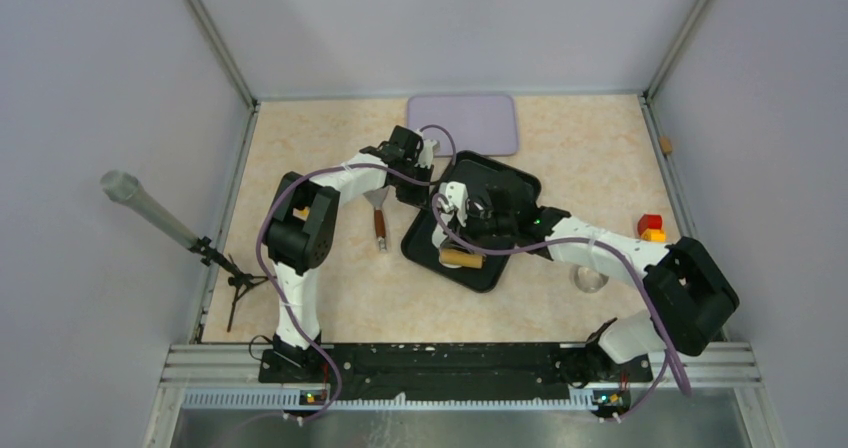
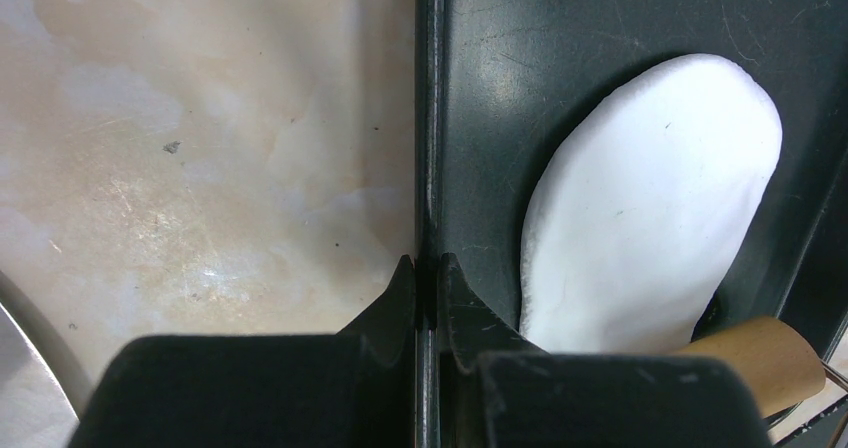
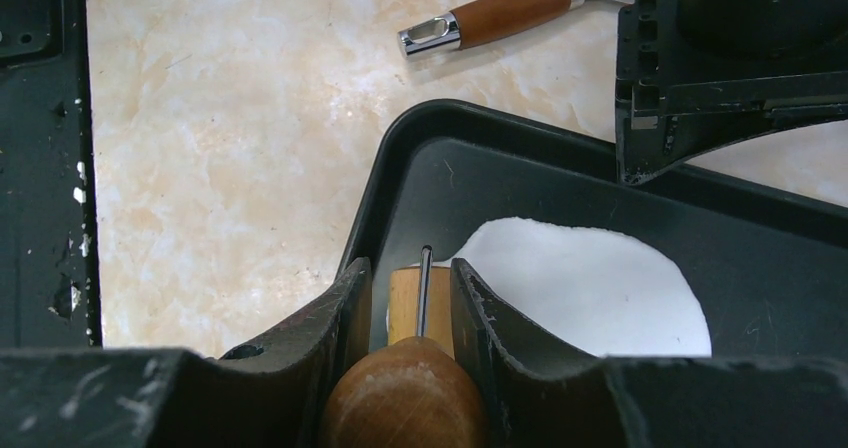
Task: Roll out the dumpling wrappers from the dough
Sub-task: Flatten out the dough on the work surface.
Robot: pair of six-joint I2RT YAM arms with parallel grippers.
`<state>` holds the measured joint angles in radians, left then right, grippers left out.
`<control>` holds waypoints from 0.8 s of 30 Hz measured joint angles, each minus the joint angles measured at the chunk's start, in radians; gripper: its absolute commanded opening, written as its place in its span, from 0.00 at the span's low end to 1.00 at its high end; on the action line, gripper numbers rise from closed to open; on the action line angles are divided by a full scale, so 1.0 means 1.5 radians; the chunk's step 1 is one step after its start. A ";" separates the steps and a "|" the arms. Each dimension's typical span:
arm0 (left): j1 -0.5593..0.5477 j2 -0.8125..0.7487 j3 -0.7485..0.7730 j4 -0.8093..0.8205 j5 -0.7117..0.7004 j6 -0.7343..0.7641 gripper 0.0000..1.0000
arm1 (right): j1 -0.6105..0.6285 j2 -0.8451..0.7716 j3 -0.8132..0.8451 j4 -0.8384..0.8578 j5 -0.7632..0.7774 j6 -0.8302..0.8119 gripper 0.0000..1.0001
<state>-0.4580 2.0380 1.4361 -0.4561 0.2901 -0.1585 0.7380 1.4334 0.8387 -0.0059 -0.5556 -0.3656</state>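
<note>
Dough (image 2: 650, 208): soft white sheet, pressed flat into a smooth oval, lying on the floor of the black plastic tray (image 2: 560, 48) close beside its rim, one end under the roller of the wooden rolling pin (image 3: 405, 398). Left gripper (image 2: 428, 268): jaws pinched tight on the tray's raised rim, apparently steadying it. Right gripper (image 3: 410, 280): fingers clasped around the rolling pin's rounded handle, roller resting at the sheet's edge. Progress, as judged: flattening well under way, no lump in view; thickness not readable from these views. No dumpling wrappers visible anywhere, neither on the tray nor on the marbled beige table (image 1: 300, 148). Remaining, by judgement: further passes where too thick, then forming of the small round discs. Beside the tray, lying free: wooden-handled tool (image 3: 500, 13) with a metal blade; at the table's far edge, lilac rectangular mat (image 1: 462, 123).
</note>
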 measured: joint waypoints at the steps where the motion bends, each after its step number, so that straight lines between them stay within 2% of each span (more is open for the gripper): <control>1: 0.000 0.000 0.000 0.000 0.000 0.000 0.00 | 0.000 0.000 0.000 0.000 0.000 0.001 0.00; 6: 0.000 0.000 0.000 0.000 0.000 0.001 0.00 | -0.003 -0.004 0.001 -0.001 0.011 0.025 0.00; 12: 0.000 0.000 0.000 0.000 0.002 0.002 0.00 | -0.056 -0.004 0.038 -0.005 0.041 0.129 0.00; 17: 0.000 0.000 0.000 0.000 0.003 0.003 0.00 | -0.075 0.023 0.087 0.057 0.075 0.176 0.00; 24: 0.000 0.000 0.000 0.000 0.002 0.003 0.00 | -0.068 0.106 0.055 0.117 0.062 0.199 0.00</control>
<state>-0.4576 2.0380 1.4361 -0.4557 0.2932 -0.1539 0.6361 1.5929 0.9218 0.1699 -0.4622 -0.0677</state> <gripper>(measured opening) 0.033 0.317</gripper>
